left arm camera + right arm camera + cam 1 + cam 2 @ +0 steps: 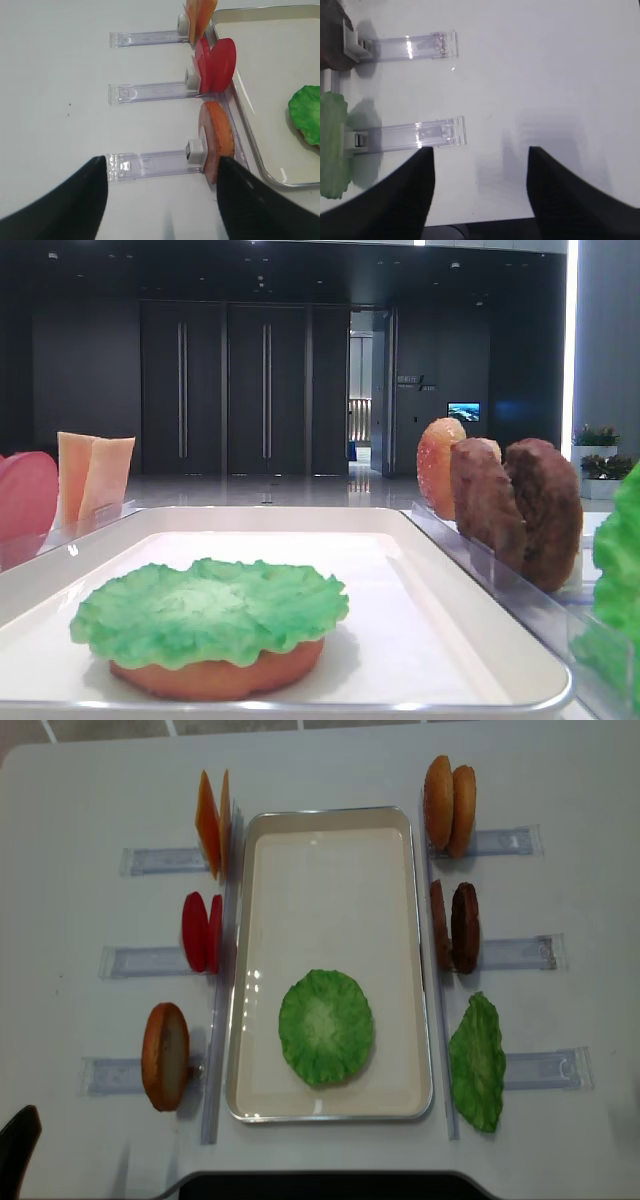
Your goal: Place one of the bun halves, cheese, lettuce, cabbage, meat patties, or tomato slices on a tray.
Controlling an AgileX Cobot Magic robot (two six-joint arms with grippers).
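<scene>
The white tray (330,830) lies mid-table. On it a green lettuce (326,1026) leaf covers a bun half (215,677). Left racks hold cheese (212,822), tomato slices (200,931) and a bun half (165,1055). Right racks hold two bun halves (449,805), meat patties (455,926) and another lettuce (477,1062) leaf. I cannot pick out a separate cabbage. My left gripper (162,159) is open and empty, just short of the near-left bun half (217,140). My right gripper (480,150) is open and empty over bare table, right of the lettuce (331,145) rack.
Clear plastic racks (150,860) stick out sideways from both long sides of the tray, and their outer ends (440,132) lie near each gripper. The tray's raised rim (250,145) runs beside the left rack foods. White table (600,970) stretches outward on both sides.
</scene>
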